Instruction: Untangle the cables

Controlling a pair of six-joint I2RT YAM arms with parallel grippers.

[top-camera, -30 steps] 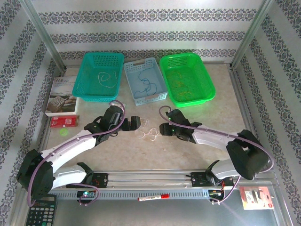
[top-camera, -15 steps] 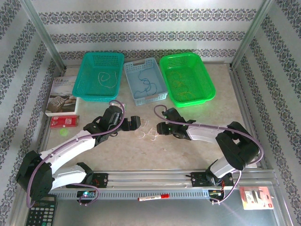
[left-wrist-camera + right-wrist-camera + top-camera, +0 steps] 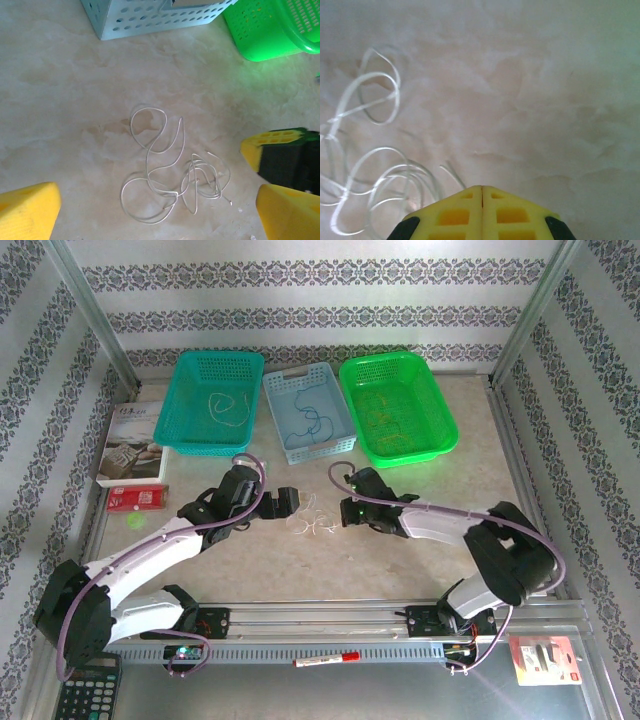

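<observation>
The cables (image 3: 170, 175) lay at lower centre between the wide-open, empty left gripper (image 3: 159, 215). The right gripper (image 3: 481, 190), closed tight at bottom centre, had the loops just to its left.

Patterned wallpaper walls (image 3: 320, 300) surround a beige marbled table (image 3: 300, 562).

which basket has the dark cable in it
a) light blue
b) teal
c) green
a: the dark cable lies curled on the floor of the light blue basket, the middle one of the three.
</observation>
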